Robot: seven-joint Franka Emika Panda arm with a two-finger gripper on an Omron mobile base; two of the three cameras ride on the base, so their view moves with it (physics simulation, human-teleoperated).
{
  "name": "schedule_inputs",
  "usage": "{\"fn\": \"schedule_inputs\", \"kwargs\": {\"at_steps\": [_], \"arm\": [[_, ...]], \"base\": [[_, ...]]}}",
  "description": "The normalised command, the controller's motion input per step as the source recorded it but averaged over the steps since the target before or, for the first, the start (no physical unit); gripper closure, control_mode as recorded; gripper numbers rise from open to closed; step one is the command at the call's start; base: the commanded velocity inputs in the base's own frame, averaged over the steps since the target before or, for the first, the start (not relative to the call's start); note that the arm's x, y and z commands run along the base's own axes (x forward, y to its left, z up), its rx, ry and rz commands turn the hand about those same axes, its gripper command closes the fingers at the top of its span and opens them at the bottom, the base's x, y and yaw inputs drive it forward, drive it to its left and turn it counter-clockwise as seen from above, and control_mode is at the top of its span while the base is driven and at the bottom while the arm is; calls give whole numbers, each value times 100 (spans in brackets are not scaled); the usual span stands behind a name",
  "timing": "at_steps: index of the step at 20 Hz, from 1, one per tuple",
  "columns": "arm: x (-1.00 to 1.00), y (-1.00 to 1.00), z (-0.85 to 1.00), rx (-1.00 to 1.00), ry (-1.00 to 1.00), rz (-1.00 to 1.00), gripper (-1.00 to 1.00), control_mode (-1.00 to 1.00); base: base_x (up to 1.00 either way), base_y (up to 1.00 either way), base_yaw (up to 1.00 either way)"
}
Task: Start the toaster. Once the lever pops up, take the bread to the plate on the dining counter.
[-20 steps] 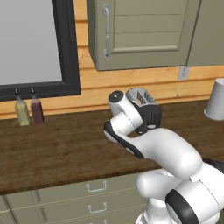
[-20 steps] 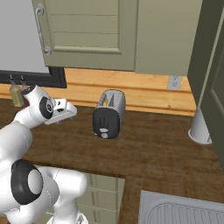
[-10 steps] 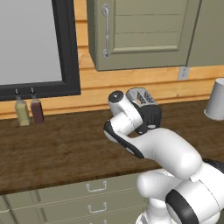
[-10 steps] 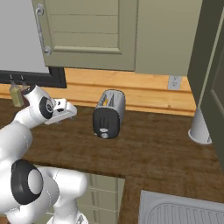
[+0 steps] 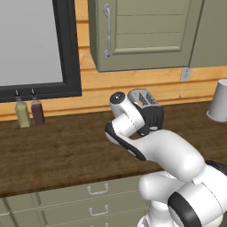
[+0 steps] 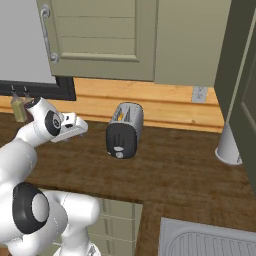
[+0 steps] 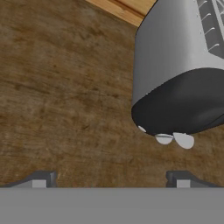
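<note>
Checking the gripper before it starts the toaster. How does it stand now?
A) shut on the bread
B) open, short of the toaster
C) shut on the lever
B: in the hand view the gripper has its fingertips wide apart over bare counter, the toaster ahead untouched.

The arm was bent at the elbow, its forearm reaching forward. The gripper (image 7: 110,179) pointed downward, jaws spread wide apart, with nothing held between the fingertips (image 7: 40,178).
</note>
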Motion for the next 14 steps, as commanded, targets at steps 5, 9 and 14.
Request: {"fn": "schedule_inputs", "kwargs": {"at_steps": [5,9,14], "arm": [[0,0,0,0,0,0,-100,-100],[0,0,0,0,0,0,-100,-100],[0,0,0,0,0,0,-100,-100]], "base": [[0,0,0],[0,0,0],[0,0,0]]}}
